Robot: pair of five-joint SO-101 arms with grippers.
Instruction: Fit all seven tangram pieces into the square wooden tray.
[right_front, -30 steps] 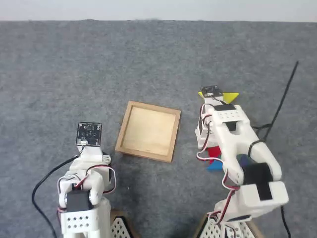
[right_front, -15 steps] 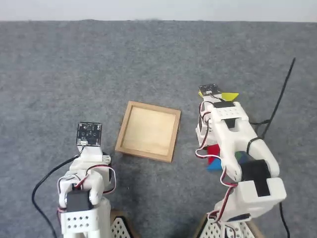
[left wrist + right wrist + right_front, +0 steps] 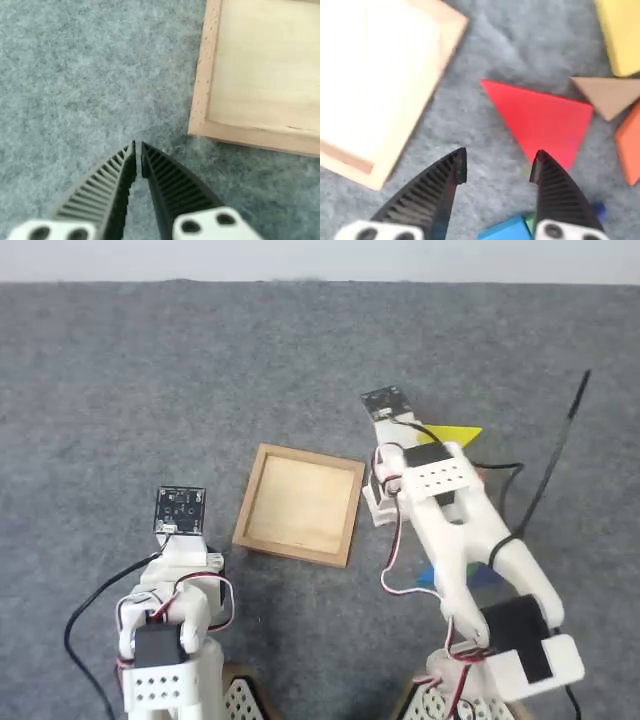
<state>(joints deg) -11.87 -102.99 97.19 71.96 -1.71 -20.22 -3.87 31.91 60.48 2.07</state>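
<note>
The square wooden tray point(image 3: 300, 504) lies in the middle with nothing in it. My right gripper point(image 3: 500, 159) is open and hovers over the carpet between the tray's corner point(image 3: 395, 75) and a red triangle point(image 3: 542, 120). Its right fingertip just reaches the triangle's near edge. Around the red piece lie a yellow piece point(image 3: 622, 35), a tan triangle point(image 3: 610, 95), an orange piece point(image 3: 630, 140) and a blue piece point(image 3: 502, 231). From above, the right arm point(image 3: 430, 480) covers most pieces; yellow point(image 3: 458, 435) and blue point(image 3: 430, 576) show. My left gripper point(image 3: 137, 147) is shut, empty, near the tray's rim point(image 3: 200, 85).
Grey carpet covers the whole table. The left arm point(image 3: 175, 580) sits folded at the front left, short of the tray. A black cable point(image 3: 560, 450) runs along the right side. Open carpet lies behind and to the left of the tray.
The right arm has swung left, away from the yellow piece and toward the tray's right edge. The red piece is now hidden under it from above. The left arm has kept still.
</note>
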